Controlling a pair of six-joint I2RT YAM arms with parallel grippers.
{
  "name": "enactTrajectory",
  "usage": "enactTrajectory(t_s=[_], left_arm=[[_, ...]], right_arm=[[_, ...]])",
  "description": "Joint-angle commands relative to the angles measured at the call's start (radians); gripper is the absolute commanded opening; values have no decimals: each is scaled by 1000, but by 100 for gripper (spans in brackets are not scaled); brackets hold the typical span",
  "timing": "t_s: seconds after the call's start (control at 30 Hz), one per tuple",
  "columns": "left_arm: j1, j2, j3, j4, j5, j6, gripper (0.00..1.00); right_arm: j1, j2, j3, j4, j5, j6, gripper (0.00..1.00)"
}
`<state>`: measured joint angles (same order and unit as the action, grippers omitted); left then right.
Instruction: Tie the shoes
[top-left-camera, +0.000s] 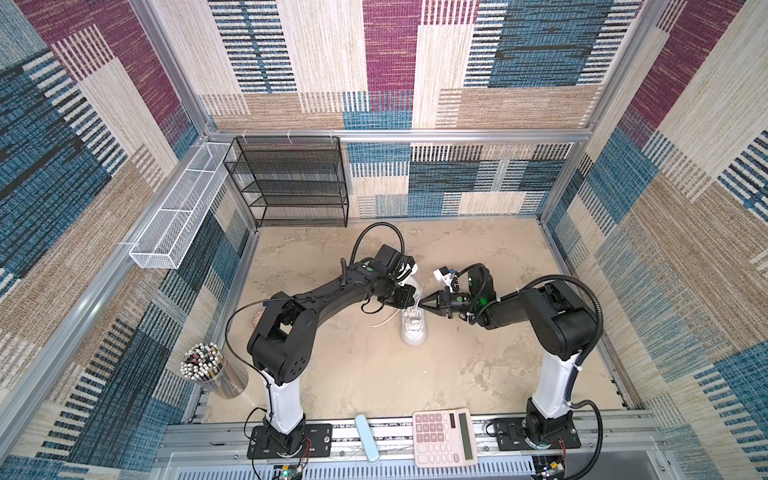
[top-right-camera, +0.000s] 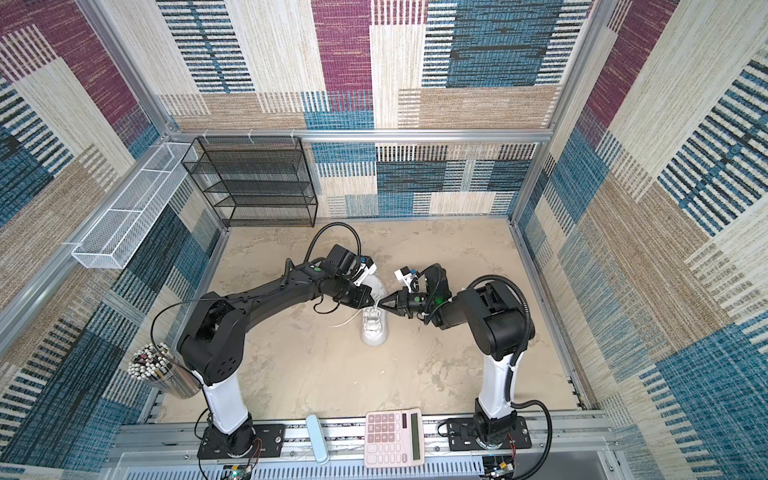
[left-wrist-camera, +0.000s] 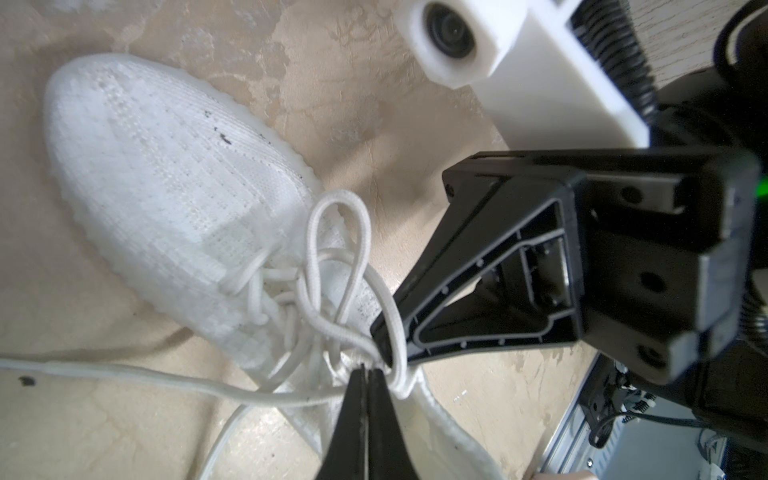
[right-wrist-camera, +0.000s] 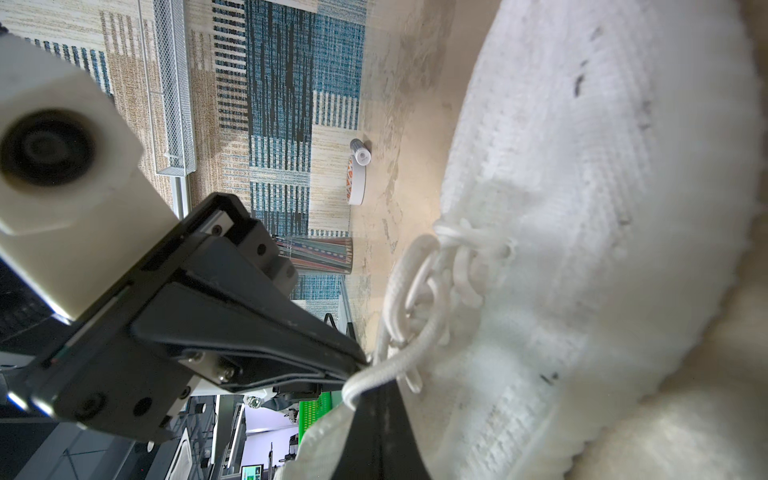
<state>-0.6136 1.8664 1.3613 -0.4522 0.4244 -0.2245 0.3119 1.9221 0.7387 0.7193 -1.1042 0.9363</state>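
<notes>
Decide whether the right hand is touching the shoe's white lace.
Touching. In the left wrist view the right hand is shut on a strand of the lace, just over the shoe.

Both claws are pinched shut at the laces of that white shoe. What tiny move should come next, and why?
Probably draw the left claw and right claw gently apart. Both are shut on the laces over the sneaker, tips nearly touching, and a loose loop stands beside them, suggesting slack to take up.
</notes>
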Motion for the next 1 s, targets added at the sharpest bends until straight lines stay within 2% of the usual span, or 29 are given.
enactTrajectory(t_s=[0.0,0.2,0.43,0.7,0.9,0.97], left_arm=[[2,-4,-2,28,22,-13,0],[2,-2,-9,38,32,-20,0],[2,-4,-13,49,39,-24,0],[3,-11,-28,63,45,-32,0],[2,-14,-32,65,41,-32,0],[3,-17,-32,56,28,-27,0]], right_arm=[[-1,-2,7,28,-4,7,8],[-1,5,10,61,-17,33,18],[-1,15,9,85,-23,50,19],[-1,28,9,124,-32,77,14],[0,26,5,116,-28,71,1],[-1,21,5,83,-19,49,0]])
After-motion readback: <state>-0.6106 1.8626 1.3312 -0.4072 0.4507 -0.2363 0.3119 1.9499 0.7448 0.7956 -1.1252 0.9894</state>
